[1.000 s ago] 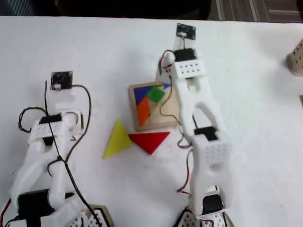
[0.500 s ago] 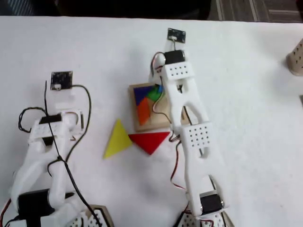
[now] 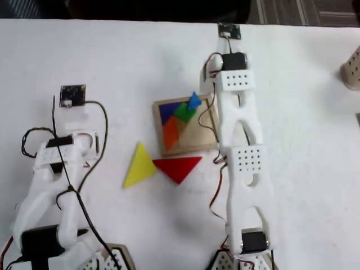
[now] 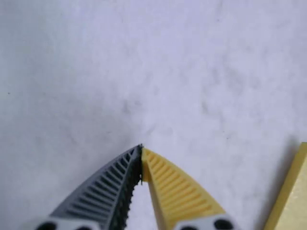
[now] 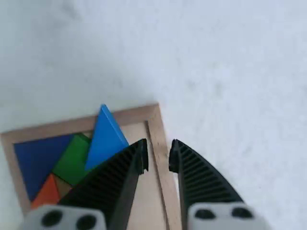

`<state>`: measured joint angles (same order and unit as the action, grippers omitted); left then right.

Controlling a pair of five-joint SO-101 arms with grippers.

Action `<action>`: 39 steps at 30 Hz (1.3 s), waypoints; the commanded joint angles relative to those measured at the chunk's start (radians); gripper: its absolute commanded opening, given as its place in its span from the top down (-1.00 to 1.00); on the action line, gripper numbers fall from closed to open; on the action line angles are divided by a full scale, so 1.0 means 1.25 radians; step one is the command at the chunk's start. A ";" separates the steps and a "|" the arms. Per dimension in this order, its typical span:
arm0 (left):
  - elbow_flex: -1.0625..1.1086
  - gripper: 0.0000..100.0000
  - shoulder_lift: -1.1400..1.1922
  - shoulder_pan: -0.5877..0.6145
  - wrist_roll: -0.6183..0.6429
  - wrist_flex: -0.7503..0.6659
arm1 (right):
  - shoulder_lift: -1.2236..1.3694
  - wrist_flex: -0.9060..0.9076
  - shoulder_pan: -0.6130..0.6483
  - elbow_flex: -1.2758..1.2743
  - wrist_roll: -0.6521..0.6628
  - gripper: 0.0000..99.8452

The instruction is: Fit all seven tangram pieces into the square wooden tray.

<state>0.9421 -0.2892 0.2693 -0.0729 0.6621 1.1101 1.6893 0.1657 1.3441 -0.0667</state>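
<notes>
Two white robot arms work at a white table (image 3: 112,56), where a square wooden tray (image 3: 203,142) sits near the middle, partly filled. A dark blue triangle (image 3: 165,112), a green square (image 3: 184,112) and an orange piece (image 3: 170,133) lie in the tray's left half. A light blue triangle (image 5: 104,136) sits at its far right corner with one tip over the far rim, apparently tilted rather than seated. A yellow triangle (image 3: 138,165) and a red triangle (image 3: 177,167) wait on the table just beside the tray's near edge, close to its near left corner, their corners touching or nearly so. The right gripper (image 5: 158,154) hangs over the tray's right rim next to the light blue triangle, its jaws a narrow gap apart and empty. The left gripper (image 4: 140,158) rests above bare table toward the left edge, jaws pressed together on nothing. The pieces look thin, rigid and light, with smooth painted faces likely to slide under a push. Lying flat, they probably offer hold only across two opposite edges or a corner, and the tilted light blue one may need just a nudge on its raised tip to drop in.
</notes>
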 commanded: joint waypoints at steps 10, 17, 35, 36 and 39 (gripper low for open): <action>-0.001 0.95 -0.037 0.019 -0.007 -0.027 | -0.082 0.018 -0.023 -0.227 0.088 0.75; -0.001 0.95 -0.037 0.019 -0.007 -0.027 | -0.046 0.024 -0.039 -0.230 0.149 0.97; -0.002 0.95 -0.037 0.019 -0.007 -0.027 | -0.334 -0.158 -0.028 -0.775 0.207 0.96; -0.002 0.95 -0.037 0.019 -0.007 -0.027 | -0.376 -0.192 -0.024 -0.838 0.216 0.96; -0.002 0.95 -0.037 0.019 -0.007 -0.027 | -0.517 -0.304 -0.004 -1.052 0.225 0.96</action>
<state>0.9421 -0.2892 0.2816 -0.0729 0.6621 0.6452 1.4101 0.1320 0.2685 0.1910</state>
